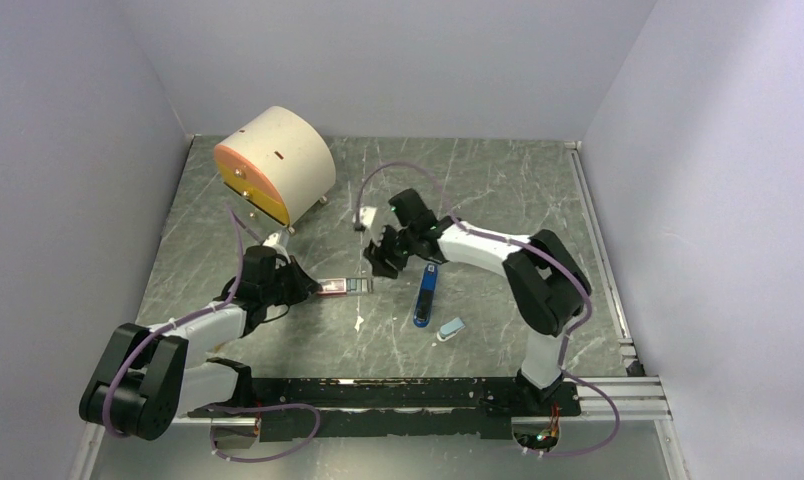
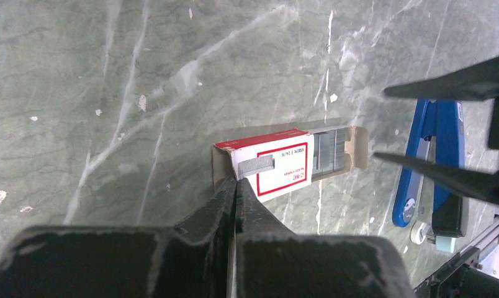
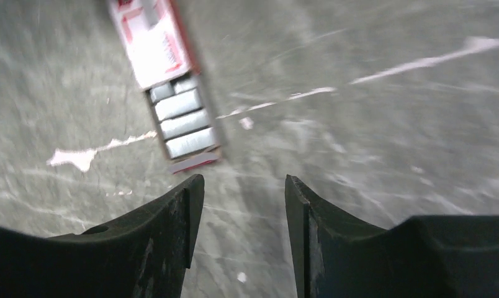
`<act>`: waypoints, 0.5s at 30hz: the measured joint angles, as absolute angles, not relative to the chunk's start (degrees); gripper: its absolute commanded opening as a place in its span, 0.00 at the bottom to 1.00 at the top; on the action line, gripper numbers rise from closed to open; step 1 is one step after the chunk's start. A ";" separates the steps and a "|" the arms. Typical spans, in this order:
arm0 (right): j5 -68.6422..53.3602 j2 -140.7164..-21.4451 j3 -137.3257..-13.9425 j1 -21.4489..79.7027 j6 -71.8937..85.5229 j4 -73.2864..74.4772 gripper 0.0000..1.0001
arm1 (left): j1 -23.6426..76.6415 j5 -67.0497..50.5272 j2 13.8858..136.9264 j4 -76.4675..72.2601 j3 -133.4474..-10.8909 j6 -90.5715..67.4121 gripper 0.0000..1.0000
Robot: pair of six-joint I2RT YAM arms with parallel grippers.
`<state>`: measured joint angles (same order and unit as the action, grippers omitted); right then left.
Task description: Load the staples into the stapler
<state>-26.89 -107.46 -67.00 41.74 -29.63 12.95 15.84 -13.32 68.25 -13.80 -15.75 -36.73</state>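
Lying just ahead of wide-parted right jaws, staples (image 3: 184, 121) in open box (image 2: 278, 164), left jaws pinching box's end

You are working in a robotics lab cell, not a home or an office. Plain pale walls (image 1: 378, 60) box in the tabletop (image 1: 498, 180) on the left, far and right sides. The tabletop is a grey-green marbled sheet, edged on the right and near sides with aluminium rail (image 1: 598, 250). The left arm (image 1: 193, 325) and right arm (image 1: 488, 248) are bolted to a black mounting plate (image 1: 398, 392) at the near edge, with purple cables (image 1: 268, 458) looping loose. A stapler (image 1: 425, 295), a little red-and-white box (image 1: 330, 287) and a cream drum (image 1: 283, 160) sit out as staged props.
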 measured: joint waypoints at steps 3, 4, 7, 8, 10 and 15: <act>-26.22 -103.13 -65.69 38.98 -20.73 7.66 0.56 | 15.84 -13.96 68.40 -14.22 -15.57 -37.36 0.15; -24.93 -101.49 -65.34 38.24 -16.99 5.76 0.56 | 15.84 -14.44 68.51 -14.48 -15.46 -37.56 0.20; -21.50 -99.29 -67.13 37.63 -7.09 4.43 0.56 | 15.84 -15.59 69.08 -15.14 -15.42 -38.02 0.30; -20.34 -99.37 -68.38 37.80 -4.14 4.67 0.57 | 15.84 -15.94 69.38 -15.22 -15.42 -38.17 0.32; -17.17 -99.57 -69.43 38.39 1.39 4.71 0.58 | 15.84 -16.36 69.82 -15.29 -15.31 -38.37 0.36; -8.23 -99.37 -67.11 41.50 12.34 7.51 0.69 | 15.84 -16.60 69.65 -15.27 -14.87 -38.59 0.40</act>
